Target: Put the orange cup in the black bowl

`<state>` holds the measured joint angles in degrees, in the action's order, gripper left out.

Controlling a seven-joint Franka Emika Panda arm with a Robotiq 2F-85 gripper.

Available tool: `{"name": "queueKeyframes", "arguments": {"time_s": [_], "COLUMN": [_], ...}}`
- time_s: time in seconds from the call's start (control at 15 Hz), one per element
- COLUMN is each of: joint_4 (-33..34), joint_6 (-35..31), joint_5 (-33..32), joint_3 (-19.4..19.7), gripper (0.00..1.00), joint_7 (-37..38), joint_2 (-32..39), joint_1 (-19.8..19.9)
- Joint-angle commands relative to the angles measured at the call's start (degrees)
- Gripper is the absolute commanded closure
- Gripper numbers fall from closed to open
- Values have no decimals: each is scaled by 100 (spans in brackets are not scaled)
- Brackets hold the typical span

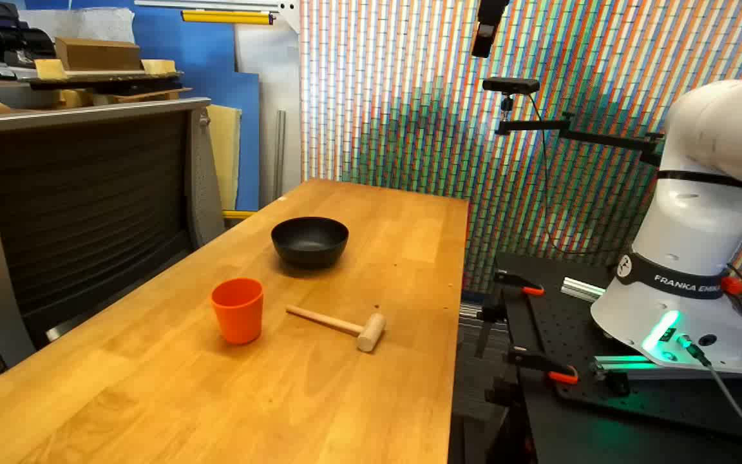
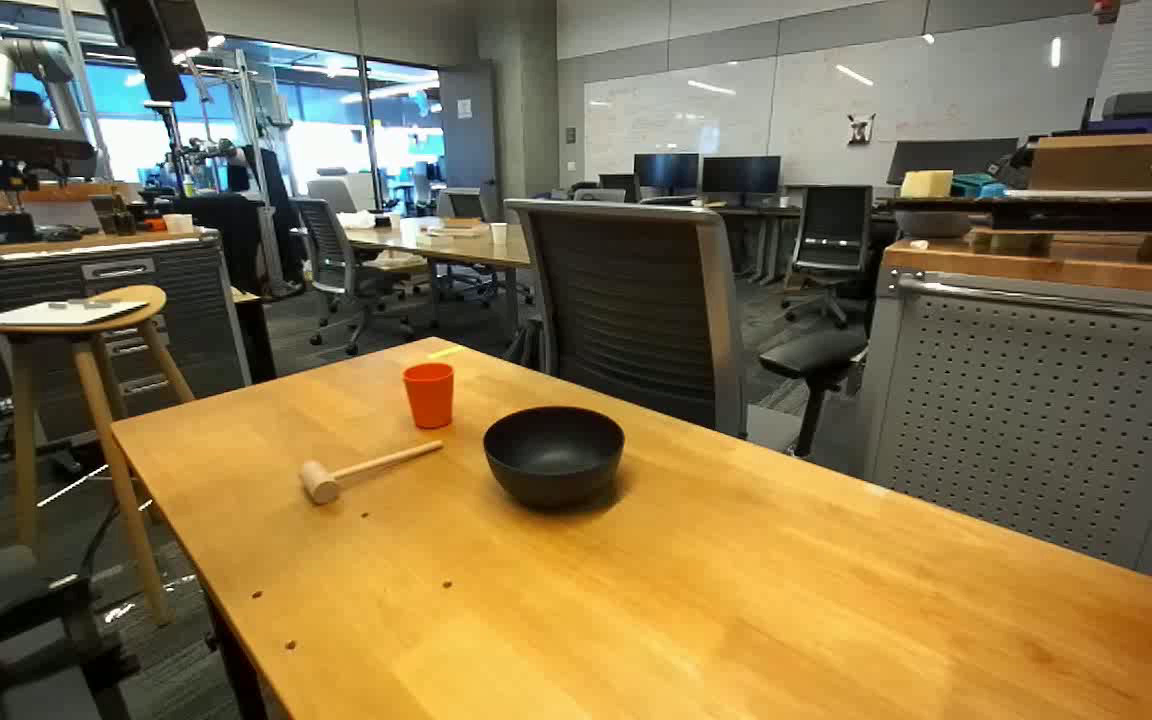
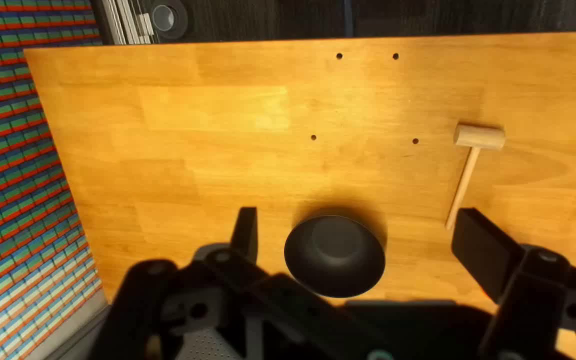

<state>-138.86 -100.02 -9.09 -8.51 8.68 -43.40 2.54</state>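
Nearest: fingers (image 3: pixel 485 245), spread wide, nothing held. Black bowl (image 3: pixel 335 255) lies below, betw. them. Orange cup (image 1: pixel 237 312) upright on worktop (image 1: pixel 371 277), mostly hidden behind finger nearer mallet (image 3: pixel 479 136) (wrist view). Prob. light, stiff, smooth; pinch opp. walls nr rim.

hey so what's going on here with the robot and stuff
A robot arm holds its open gripper above a wooden table, gripping nothing. The orange cup stands upright on the table, apart from the empty black bowl. A wooden mallet lies nearby. The cup has yet to go into the bowl.
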Motion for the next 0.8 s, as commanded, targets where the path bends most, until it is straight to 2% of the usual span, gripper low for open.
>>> {"name": "queueKeyframes", "arguments": {"time_s": [0.0,0.2,0.33,0.67,0.73], "joint_4": [35,77,244,674,766], "joint_6": [14,14,-38,-1815,-2158], "joint_5": [-57,-57,-79,552,685], "joint_3": [75,73,127,195,261], "gripper": [0,0,0,0,0], "joint_7": [59,59,-71,-288,-353], "joint_2": [16,-8,348,2002,2376], "joint_1": [-109,-108,-99,-287,-449]}}
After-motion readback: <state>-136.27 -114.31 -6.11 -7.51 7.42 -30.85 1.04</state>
